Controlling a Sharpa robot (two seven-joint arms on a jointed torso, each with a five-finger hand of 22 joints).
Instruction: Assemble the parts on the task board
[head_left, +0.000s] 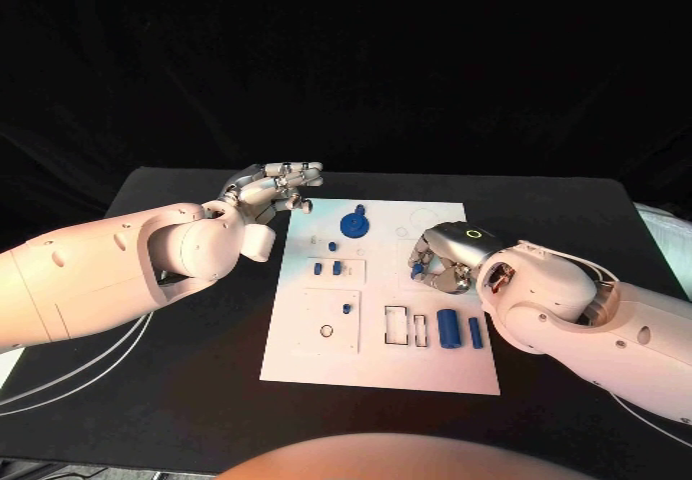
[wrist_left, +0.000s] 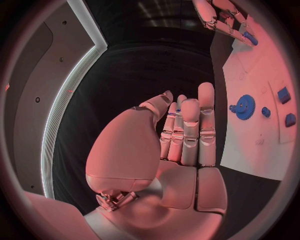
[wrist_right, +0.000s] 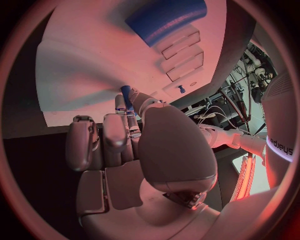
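Right robot hand pinches a small blue peg above the task board, likely light, rigid and slippery, best held mid-length; left robot hand hovers empty, fingers loosely together.

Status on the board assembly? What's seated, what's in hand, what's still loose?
Looks done: the blue gear sits on the task board, with small pegs in the plate beside it. In hand: the right hand pinches a small blue part above the board. Left hand holds nothing. Left: two blue cylinders lie loose beside empty slots.
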